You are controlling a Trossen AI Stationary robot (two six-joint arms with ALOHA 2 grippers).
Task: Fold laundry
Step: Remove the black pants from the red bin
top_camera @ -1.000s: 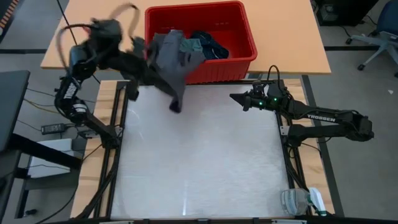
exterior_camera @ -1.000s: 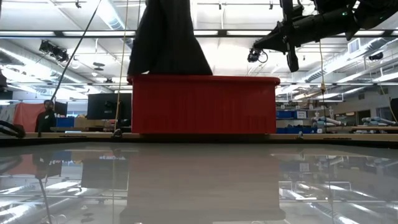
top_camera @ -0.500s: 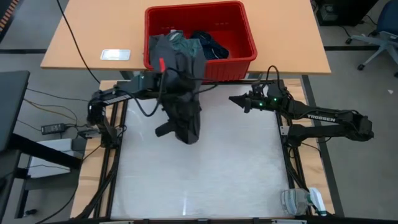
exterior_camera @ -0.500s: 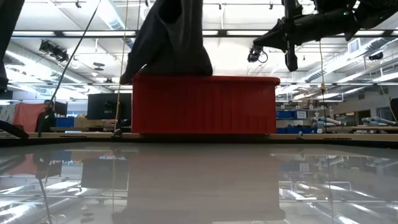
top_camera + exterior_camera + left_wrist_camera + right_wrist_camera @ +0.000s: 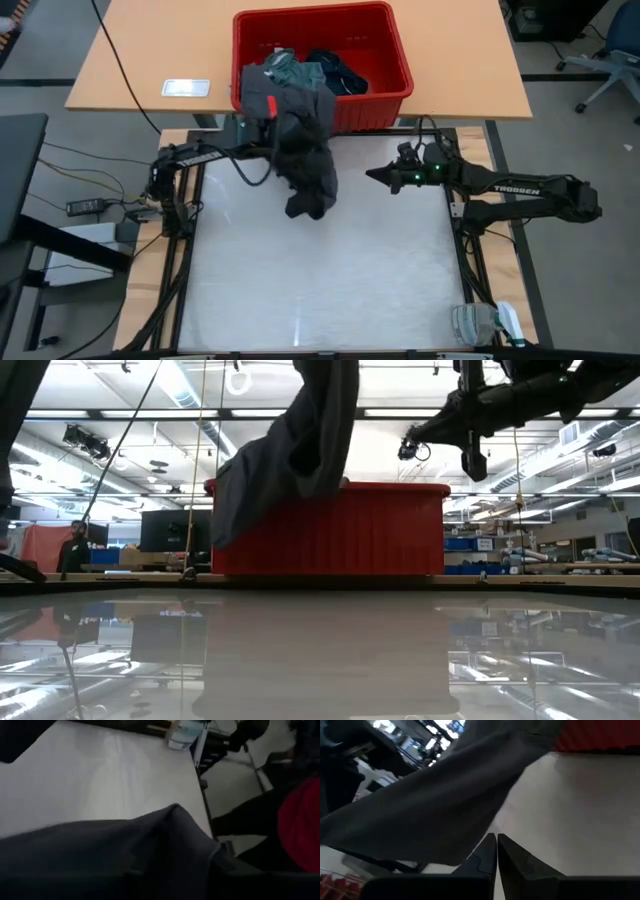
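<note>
Since half a second ago the charcoal grey garment (image 5: pixel 303 160) has been swung rightward in the high view and lowered. It is draped from the red basket (image 5: pixel 395 95) rim down toward frame centre, long axis running top-to-bottom, free end pointing down. The left gripper (image 5: pixel 272 122) is buried in its upper folds; whether those fingers are open cannot be told. Well right of the cloth, the right gripper (image 5: pixel 372 176) is seen closed on nothing, tips pointing left at it.

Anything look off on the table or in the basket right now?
Nothing damaged or spilled. The charcoal grey garment hangs bunched from the left claw, trailing from the red basket rim over the table. The right claw waits shut nearby.
</note>
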